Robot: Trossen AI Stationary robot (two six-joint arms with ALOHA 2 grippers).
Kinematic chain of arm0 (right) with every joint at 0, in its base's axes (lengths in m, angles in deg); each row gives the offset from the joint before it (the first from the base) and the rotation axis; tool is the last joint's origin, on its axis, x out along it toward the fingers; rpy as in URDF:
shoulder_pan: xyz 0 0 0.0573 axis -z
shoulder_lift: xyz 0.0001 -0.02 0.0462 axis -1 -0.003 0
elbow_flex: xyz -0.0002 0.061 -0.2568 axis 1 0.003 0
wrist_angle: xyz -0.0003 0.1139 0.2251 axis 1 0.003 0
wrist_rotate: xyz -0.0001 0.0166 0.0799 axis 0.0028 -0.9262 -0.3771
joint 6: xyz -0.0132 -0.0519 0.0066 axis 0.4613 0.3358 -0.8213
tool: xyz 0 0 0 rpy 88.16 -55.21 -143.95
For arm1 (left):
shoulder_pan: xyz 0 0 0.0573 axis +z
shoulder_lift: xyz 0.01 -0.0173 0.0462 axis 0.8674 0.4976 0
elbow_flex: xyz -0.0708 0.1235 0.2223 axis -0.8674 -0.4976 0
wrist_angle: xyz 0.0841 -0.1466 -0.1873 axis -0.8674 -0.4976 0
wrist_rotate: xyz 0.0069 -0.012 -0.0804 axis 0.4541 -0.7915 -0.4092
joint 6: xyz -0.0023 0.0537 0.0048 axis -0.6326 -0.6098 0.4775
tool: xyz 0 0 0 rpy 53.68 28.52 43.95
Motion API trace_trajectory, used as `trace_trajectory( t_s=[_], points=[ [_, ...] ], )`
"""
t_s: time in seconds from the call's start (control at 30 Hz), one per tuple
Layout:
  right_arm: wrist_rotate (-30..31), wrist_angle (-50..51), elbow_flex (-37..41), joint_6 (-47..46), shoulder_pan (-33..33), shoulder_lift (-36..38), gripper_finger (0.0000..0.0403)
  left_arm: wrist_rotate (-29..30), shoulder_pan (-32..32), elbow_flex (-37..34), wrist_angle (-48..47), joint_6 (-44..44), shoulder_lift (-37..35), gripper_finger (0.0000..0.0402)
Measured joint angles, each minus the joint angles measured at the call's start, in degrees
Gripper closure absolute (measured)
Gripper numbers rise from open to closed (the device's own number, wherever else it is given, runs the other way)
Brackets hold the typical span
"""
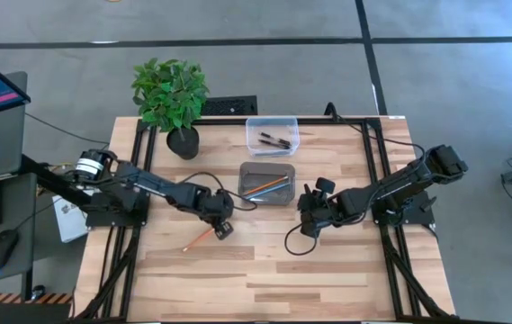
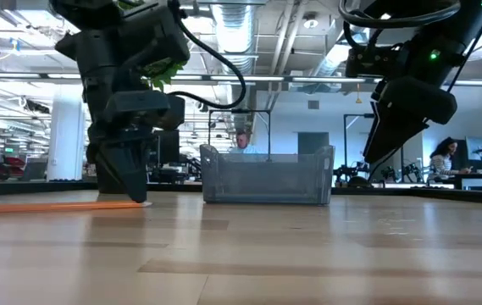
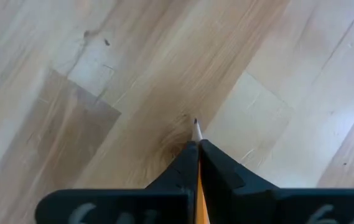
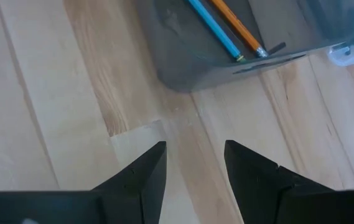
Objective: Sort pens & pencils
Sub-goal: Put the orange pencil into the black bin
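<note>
An orange pencil (image 1: 198, 238) lies slanting on the wooden table, and my left gripper (image 1: 222, 229) is shut on its far right end. Its grey tip (image 3: 195, 127) sticks out past the fingertips. A grey tray (image 1: 282, 169) holds one orange pencil (image 4: 239, 26) and one light blue pencil (image 4: 214, 28). Behind it, a clear tray (image 1: 272, 122) holds black pens (image 1: 274, 139). My right gripper (image 4: 195, 155) hangs open over bare wood, just near the grey tray, with nothing between its fingers. My left gripper pinches the orange pencil close to its sharpened end (image 3: 198, 144) between its two fingers. The fingers (image 2: 133, 188) come steeply from above. The pencil's long body (image 2: 46, 205) runs level along the table top toward the near left; whether it rests on the wood I cannot tell.
A potted plant (image 1: 173, 94) stands at the table's far left. A black cable (image 1: 293, 245) loops in the air from my right arm. The near half of the table is bare wood. People sit in the room beyond the table.
</note>
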Motion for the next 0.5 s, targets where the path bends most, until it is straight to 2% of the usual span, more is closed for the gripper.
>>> trace_trajectory(
  t_s=[0.23, 0.37, 0.5],
  points=[
    [0.0, -0.5, 0.0, -0.3, 0.0, 0.0, 0.0217, -2.7, 0.5, -0.6, -1.0, -0.6, -0.2, 0.0400],
    [0.0, -1.6, 0.0, -0.3, 0.0, 0.0, 0.0217, -3.5, 0.5, -0.4, -1.4, -1.4, 2.0, 0.0400],
    [0.0, -2.8, 0.0, -0.8, 0.0, 0.0, 0.0217, -5.2, 0.4, 0.1, 6.5, -3.2, 5.9, 0.0401]
  ],
)
